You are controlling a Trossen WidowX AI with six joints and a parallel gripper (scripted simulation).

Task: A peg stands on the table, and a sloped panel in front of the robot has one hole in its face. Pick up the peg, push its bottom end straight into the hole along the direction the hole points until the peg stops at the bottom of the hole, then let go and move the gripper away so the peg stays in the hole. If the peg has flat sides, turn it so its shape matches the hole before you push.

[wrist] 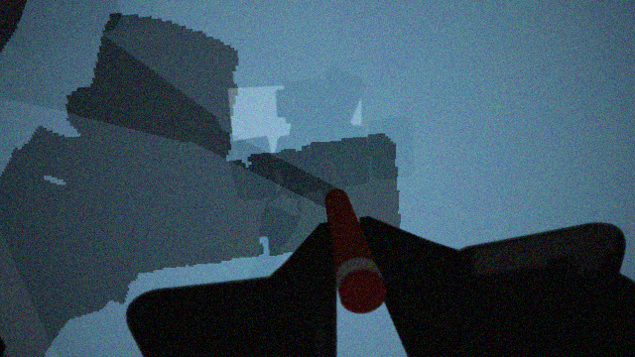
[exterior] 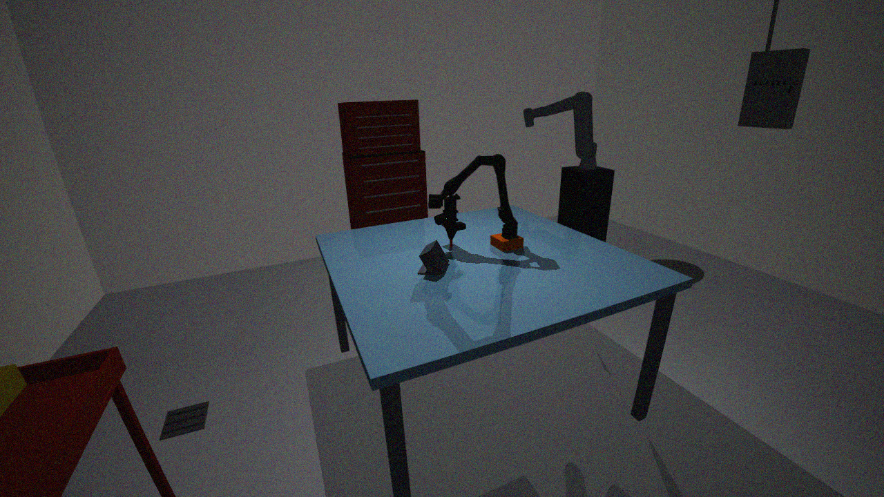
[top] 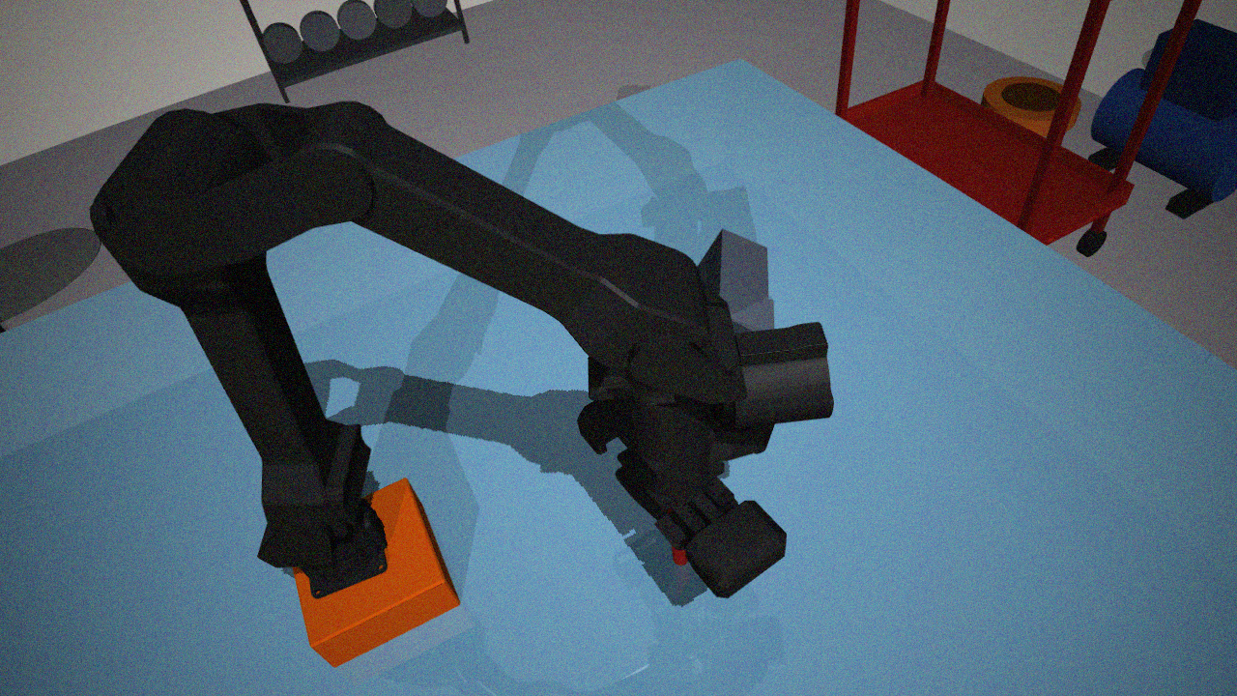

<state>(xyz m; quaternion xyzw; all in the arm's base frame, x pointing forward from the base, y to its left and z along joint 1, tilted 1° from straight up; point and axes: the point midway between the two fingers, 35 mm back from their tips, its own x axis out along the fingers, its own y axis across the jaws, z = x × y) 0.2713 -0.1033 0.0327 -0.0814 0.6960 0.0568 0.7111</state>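
A red round peg [top: 679, 556] [exterior: 450, 246] [wrist: 344, 230] with a pale band near its top stands upright at the table. My gripper [wrist: 345, 229] [exterior: 451, 239] is shut on the peg's upper part, one finger on each side; in the top view the fingers hide most of the peg. Whether its bottom end touches the table I cannot tell. The grey sloped panel block [top: 743, 273] [exterior: 434, 255] stands apart from the peg, partly behind the arm in the top view. Its hole is not visible in these views.
The arm's orange base block [top: 380, 605] [exterior: 506, 244] sits on the blue table [top: 994, 432] [exterior: 556, 296]. A red cart [top: 977, 156] and a dumbbell rack [top: 371, 51] stand on the floor beyond the table. Dark arm shadows lie around the peg.
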